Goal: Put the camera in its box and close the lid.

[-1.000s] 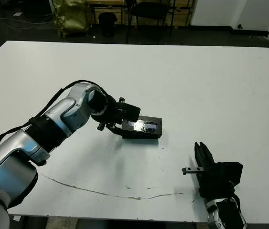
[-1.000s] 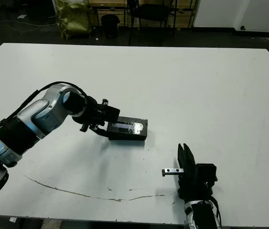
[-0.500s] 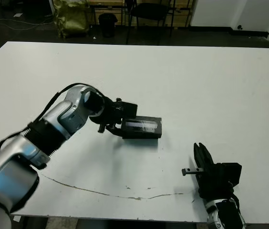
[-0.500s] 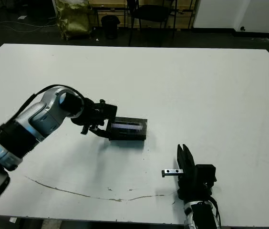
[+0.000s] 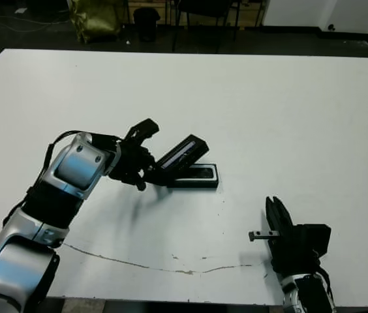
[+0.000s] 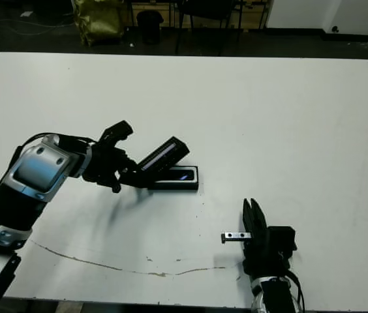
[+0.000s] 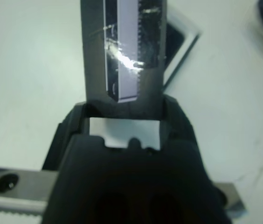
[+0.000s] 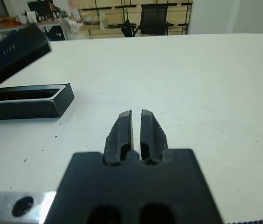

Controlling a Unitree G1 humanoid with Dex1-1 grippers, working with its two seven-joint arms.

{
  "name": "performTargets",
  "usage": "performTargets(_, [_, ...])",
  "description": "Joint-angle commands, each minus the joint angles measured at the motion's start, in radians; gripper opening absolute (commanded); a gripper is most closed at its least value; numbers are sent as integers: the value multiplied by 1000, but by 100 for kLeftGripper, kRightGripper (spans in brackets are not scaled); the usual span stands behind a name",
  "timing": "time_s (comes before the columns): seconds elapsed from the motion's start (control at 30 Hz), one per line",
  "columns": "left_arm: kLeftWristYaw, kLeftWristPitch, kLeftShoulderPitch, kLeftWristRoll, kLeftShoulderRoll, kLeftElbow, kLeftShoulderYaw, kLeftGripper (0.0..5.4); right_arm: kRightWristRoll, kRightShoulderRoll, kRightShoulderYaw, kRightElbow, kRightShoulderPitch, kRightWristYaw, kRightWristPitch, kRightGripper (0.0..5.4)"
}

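The box (image 5: 194, 177) lies open on the white table, a little left of centre. Inside it rests the camera (image 6: 179, 175), a dark bar with a small glint. My left gripper (image 5: 150, 166) is shut on the lid (image 5: 181, 152), gripping its lower end. The lid hangs tilted above the box's left part, its far end raised, and its pale strip (image 7: 122, 51) shows in the left wrist view. My right gripper (image 5: 276, 212) rests shut near the table's front edge, right of the box and apart from it; its fingertips (image 8: 123, 122) are pressed together.
A thin dark crack line (image 5: 138, 262) runs along the table near its front edge. Beyond the far edge stand a yellow-green bag (image 5: 96, 16) and dark chairs (image 6: 197, 13). White table surface (image 5: 288, 117) stretches to the right and behind the box.
The lid lay flat on the box before; my left gripper has now lifted it into a tilt, uncovering the box. My left gripper has turned, almost in place. The right arm is still.
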Motion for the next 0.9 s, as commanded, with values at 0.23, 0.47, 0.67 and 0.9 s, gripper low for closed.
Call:
performTargets(0.23, [-12, -215, 6, -57, 101, 4, 15, 193, -20, -5, -3, -2, 15, -11, 46, 0])
performTargets(0.47, [-21, -446, 32, -51, 115, 64, 18, 193, -16, -1, -3, -4, 15, -12, 45, 0])
performTargets(0.67, [-39, -694, 54, -31, 118, 169, 28, 193, -6, 0, -7, 4, 9, -7, 46, 0])
performTargets(0.9, [-86, -888, 52, -8, 117, 304, 25, 193, -7, -10, -8, -7, 11, 0, 56, 0])
